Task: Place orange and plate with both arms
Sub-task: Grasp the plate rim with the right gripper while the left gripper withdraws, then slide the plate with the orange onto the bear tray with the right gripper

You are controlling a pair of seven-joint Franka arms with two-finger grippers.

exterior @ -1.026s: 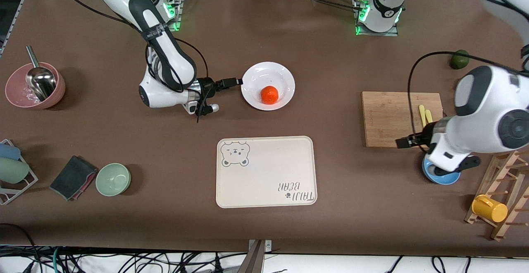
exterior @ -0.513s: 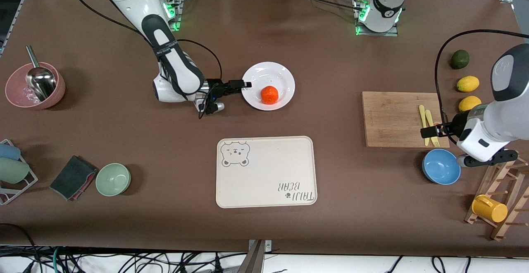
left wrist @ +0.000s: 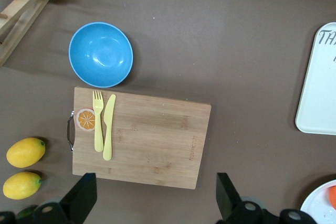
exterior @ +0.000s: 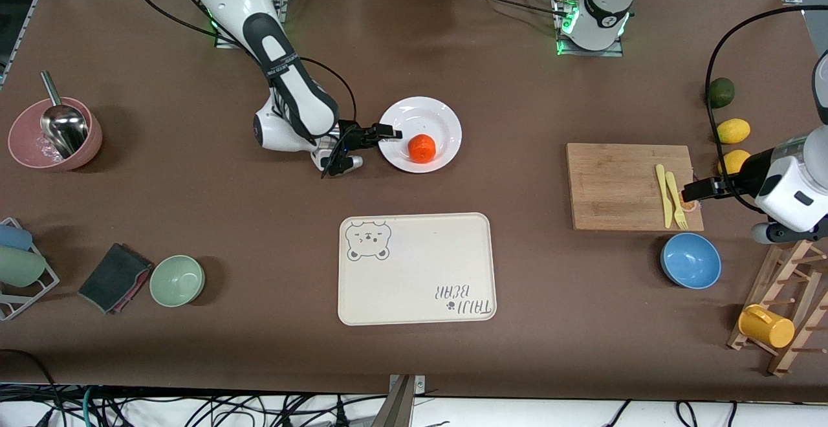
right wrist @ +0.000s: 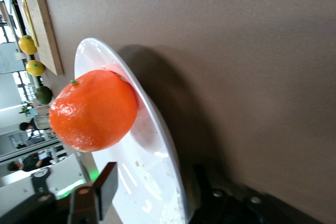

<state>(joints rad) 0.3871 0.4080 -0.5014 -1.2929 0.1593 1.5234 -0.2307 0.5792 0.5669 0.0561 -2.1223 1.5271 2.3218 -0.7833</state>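
The orange (exterior: 422, 148) sits in the plate (exterior: 446, 119), a bit toward the front-camera side of its middle. The plate lies on the table (exterior: 530, 323), farther from the front camera than the bear tray (exterior: 414, 284) and well apart from it.

The right tool (exterior: 391, 133) is at the plate's rim, about 9 o'clock on the plate in the front view. In the right wrist view one finger (right wrist: 105, 184) shows above the rim and the other side sits under it. So the fingers straddle the edge, spread, with a gap visible; looks like a pinch that hasn't closed.

To do this step well: it should probably get deep enough onto the wide rim before squeezing, since glossy china is slippery. Then lift level and slow, because the orange is round and would likely roll toward the low side if the plate tips. The tray at roughly 6 o'clock from the plate looks like the likely drop spot.

The left tool (exterior: 691, 191) is over the corner of the cutting board (exterior: 614, 187) by the yellow fork and knife (exterior: 669, 195), rising and drawing off to the right in the front view, fingers spread wide.

The front view only shows the right tool touching the plate edge. The right wrist view shows the rim going in between the fingers. The left wrist view shows the orange-slice picture (left wrist: 85, 119), mostly hidden from the front.
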